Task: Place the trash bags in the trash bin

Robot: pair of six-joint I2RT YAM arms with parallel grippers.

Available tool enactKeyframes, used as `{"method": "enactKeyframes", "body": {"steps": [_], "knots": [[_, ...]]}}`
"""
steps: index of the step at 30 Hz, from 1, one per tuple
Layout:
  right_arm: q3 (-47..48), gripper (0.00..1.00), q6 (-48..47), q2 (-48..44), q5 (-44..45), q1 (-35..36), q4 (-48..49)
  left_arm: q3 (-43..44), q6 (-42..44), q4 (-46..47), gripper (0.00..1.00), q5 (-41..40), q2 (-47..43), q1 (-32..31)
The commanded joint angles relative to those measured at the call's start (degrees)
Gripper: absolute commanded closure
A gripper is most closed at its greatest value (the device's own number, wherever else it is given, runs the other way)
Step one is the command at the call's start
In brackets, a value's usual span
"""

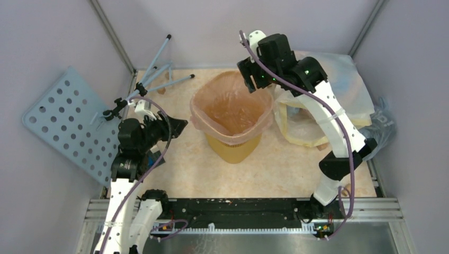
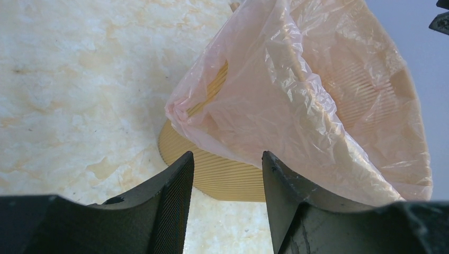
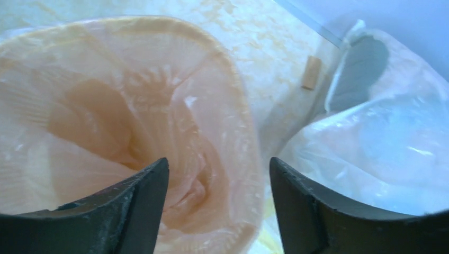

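The yellow-orange trash bin stands upright mid-table. A pale pink trash bag lines it, its film folded over the rim all round. My left gripper hovers left of the bin, apart from it, open and empty. In the left wrist view the ribbed bin and the bag show beyond the spread fingers. My right gripper hangs over the bin's far right rim, open. The right wrist view looks down into the lined bin; nothing sits between its fingers.
A large whitish-yellow sack lies right of the bin, also seen in the right wrist view as a pale sack. A grey-blue bag sits at the right wall. A blue perforated panel and blue rods lean at the left.
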Motion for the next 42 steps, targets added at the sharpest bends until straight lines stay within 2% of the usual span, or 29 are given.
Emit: {"method": "enactKeyframes", "body": {"steps": [1, 6, 12, 15, 19, 24, 38, 42], "knots": [[2.20, 0.35, -0.41, 1.26, 0.49, -5.03, -1.53, 1.33, -0.37, 0.95, 0.44, 1.11, -0.87, 0.33], [2.29, 0.45, -0.98, 3.93, -6.00, -8.64, -0.98, 1.46, -0.24, 0.96, 0.44, 1.19, -0.56, 0.39], [3.05, 0.46, -1.71, 6.90, -9.26, -8.98, -1.52, 1.44, -0.12, 1.05, 0.44, 1.29, -0.52, 0.39], [2.60, 0.46, -1.67, 7.30, -10.03, -8.98, -1.23, 1.40, 0.14, 0.96, 0.44, 1.19, -0.56, 0.38], [2.27, 0.56, -1.69, 8.01, -9.92, -8.97, -1.01, 1.26, 0.62, 0.87, 0.44, 0.98, -0.43, 0.36], [2.10, 0.58, -1.62, 9.26, -8.65, -8.97, -0.33, 0.82, 1.00, 1.22, 0.44, 0.85, -0.41, 0.37], [3.59, 1.00, -0.32, 12.26, -7.37, -9.56, 2.36, 0.92, 2.30, 1.66, 0.45, 0.00, 0.21, 0.39], [4.55, 1.00, 0.61, 13.05, -5.73, -9.99, 3.51, 1.50, 2.69, 1.49, 0.45, -0.54, 0.46, 0.38]]}}
